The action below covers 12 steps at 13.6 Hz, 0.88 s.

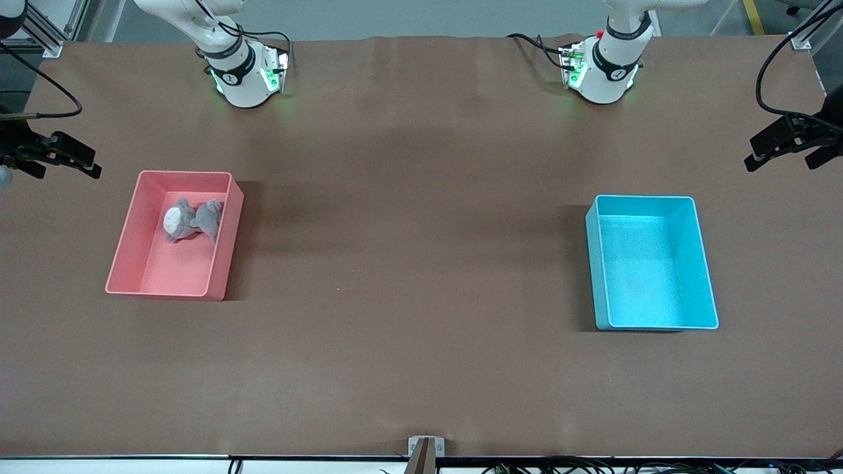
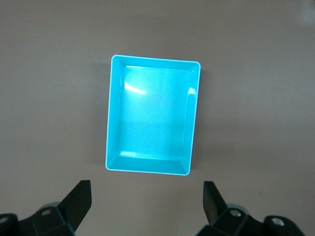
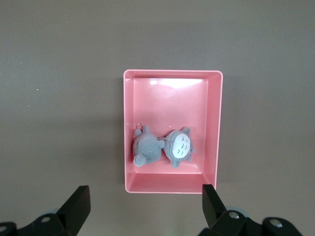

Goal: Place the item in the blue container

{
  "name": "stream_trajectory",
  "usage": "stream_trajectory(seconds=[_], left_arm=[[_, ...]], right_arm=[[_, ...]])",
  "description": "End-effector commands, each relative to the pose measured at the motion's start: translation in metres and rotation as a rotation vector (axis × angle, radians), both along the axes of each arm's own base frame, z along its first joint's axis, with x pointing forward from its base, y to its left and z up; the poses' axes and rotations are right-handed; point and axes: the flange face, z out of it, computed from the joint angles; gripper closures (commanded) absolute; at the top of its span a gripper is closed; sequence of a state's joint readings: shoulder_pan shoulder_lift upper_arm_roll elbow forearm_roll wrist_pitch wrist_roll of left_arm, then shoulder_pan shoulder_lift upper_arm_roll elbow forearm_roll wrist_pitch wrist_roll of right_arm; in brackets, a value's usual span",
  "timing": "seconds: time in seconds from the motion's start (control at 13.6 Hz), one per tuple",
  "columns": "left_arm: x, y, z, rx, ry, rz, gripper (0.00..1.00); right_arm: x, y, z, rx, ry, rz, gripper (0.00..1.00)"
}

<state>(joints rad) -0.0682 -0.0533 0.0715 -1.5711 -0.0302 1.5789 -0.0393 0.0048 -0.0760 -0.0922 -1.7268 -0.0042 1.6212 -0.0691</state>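
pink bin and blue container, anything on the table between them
Nothing: in the front view only bare brown table lies between the pink bin and the blue container. The grey plush toys sit inside the pink bin.

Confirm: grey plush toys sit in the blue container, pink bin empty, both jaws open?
Not quite. The grey plush toys lie in the pink bin, and the blue container is the empty one; the right wrist view and left wrist view show this. Both sets of jaws are open, as stated.
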Motion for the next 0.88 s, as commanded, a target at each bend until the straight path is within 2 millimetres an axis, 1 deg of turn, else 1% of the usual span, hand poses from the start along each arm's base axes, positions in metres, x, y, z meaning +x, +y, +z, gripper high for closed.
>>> stream_trajectory(seconds=[0.0,0.07,0.15,0.22,0.44,0.51,0.59,0.66,0.81], left_arm=[[0.002,0.001,0.003,-0.003,-0.005,-0.006,0.0],[0.001,0.002,0.002,-0.003,-0.001,-0.006,0.0],[0.0,0.003,0.003,-0.003,0.001,-0.008,0.0],[0.0,0.004,0.003,-0.002,0.002,-0.008,0.0],[0.001,0.003,0.003,-0.004,0.001,-0.01,0.0],[0.001,0.002,0.001,-0.005,0.004,-0.01,0.0],[0.002,0.001,0.0,-0.005,0.005,-0.011,0.0],[0.003,0.004,-0.001,-0.008,0.004,-0.008,0.0],[0.003,0.004,-0.004,-0.008,0.01,-0.008,0.0]], right_arm=[[0.012,-0.005,-0.017,-0.002,0.027,0.002,0.0],[0.016,-0.009,-0.025,-0.004,0.033,-0.004,0.0],[0.019,-0.016,-0.027,-0.005,0.026,-0.014,0.0],[0.027,-0.026,-0.035,-0.005,0.012,-0.029,0.0],[0.061,-0.041,-0.079,-0.015,0.059,-0.049,0.0],[0.062,-0.048,-0.082,-0.015,0.066,-0.06,0.0],[0.062,-0.051,-0.092,-0.014,0.087,-0.077,0.0],[0.057,-0.052,-0.108,-0.009,0.114,-0.092,0.0],[0.054,-0.047,-0.134,-0.014,0.137,-0.184,0.0]])
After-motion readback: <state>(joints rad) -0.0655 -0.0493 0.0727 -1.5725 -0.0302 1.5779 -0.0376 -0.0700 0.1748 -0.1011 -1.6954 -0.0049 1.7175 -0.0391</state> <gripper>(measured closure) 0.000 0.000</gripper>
